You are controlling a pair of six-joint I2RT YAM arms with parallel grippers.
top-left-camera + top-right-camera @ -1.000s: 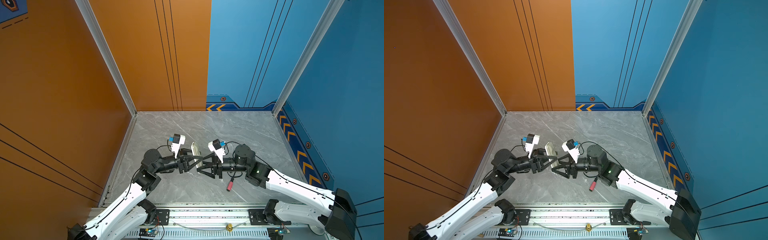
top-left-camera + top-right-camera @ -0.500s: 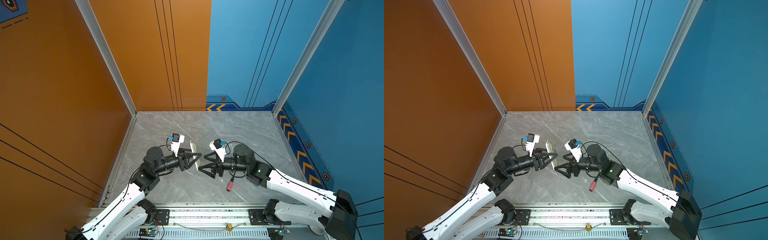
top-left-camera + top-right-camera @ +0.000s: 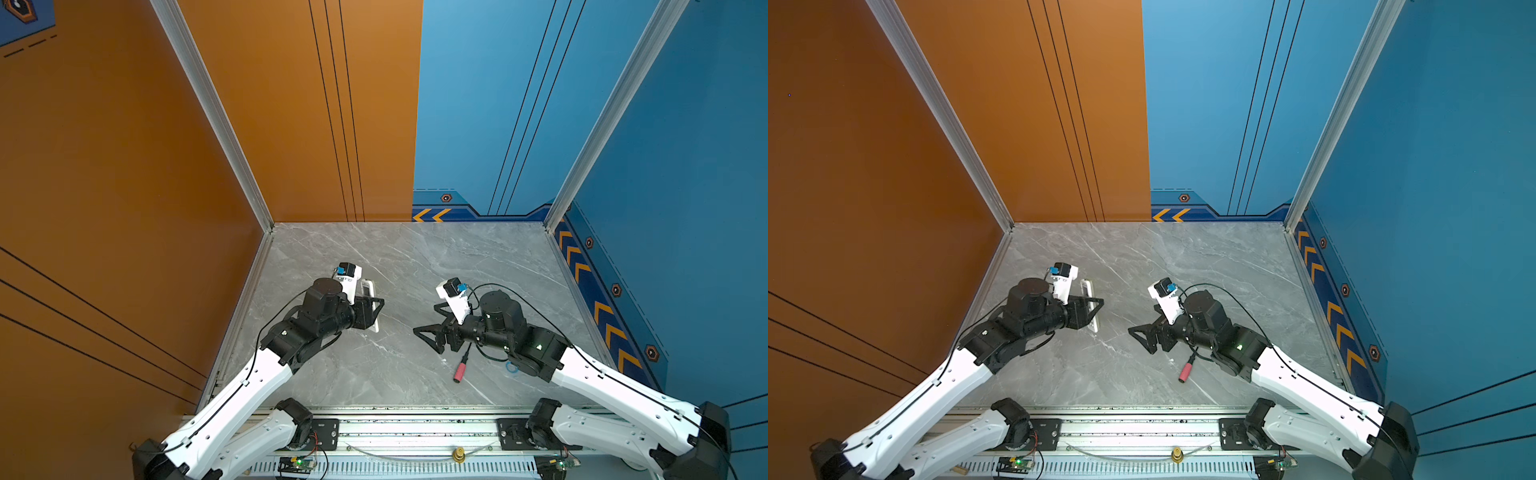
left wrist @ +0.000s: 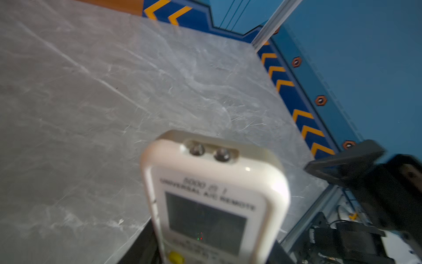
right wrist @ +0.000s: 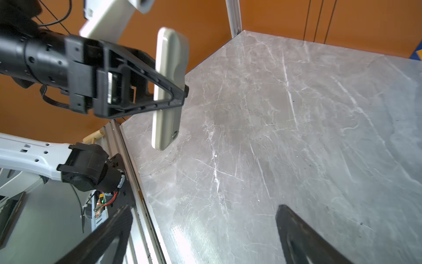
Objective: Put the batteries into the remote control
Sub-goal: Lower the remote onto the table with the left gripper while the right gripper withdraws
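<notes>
The left tool [image 3: 376, 309] is clamped across the middle of the slim white oblong remote control [image 3: 371, 305], which it holds lifted above the grey marble-patterned tabletop [image 3: 415, 266], near the orange wall. In the left wrist view the small grey screen end of the remote control [image 4: 212, 194] faces the camera. The right tool [image 3: 428, 336] stands with its black jaws spread wide and nothing between them, well apart from the remote. A pink-handled screwdriver with black shaft [image 3: 461, 368] lies on the tabletop just under the right arm. I cannot see any batteries.
</notes>
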